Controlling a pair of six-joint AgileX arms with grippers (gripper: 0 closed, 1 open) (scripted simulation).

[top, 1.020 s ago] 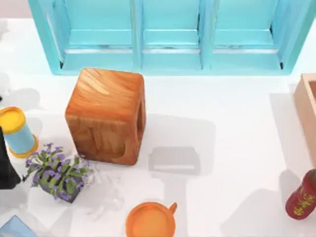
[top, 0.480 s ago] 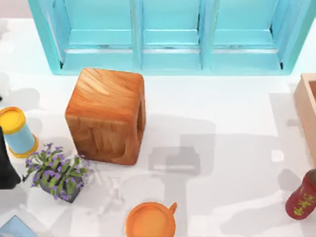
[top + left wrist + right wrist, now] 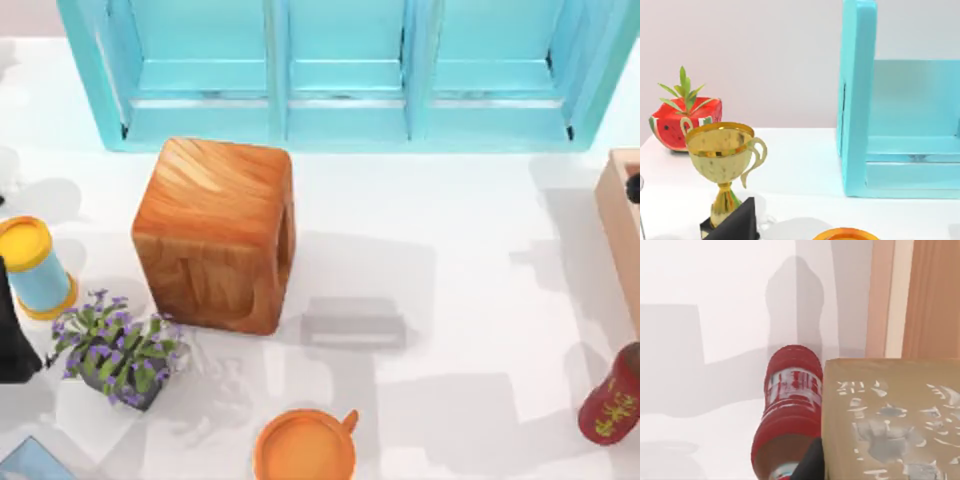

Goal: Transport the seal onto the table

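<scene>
Beside the glossy red bottle, blocky tan seal; finger state unclear.

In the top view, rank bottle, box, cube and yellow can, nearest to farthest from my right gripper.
1. box and bottle, right edge beside the right gripper: too close to call.
2. cube, left of centre.
3. yellow can, far left.

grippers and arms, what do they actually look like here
Plain matte black throughout. The left arm is a dark angular bulk at the top view's left edge. The left gripper appears as a sharp-edged black wedge, the right gripper as a narrow black sliver. No cables or markings are visible.
</scene>
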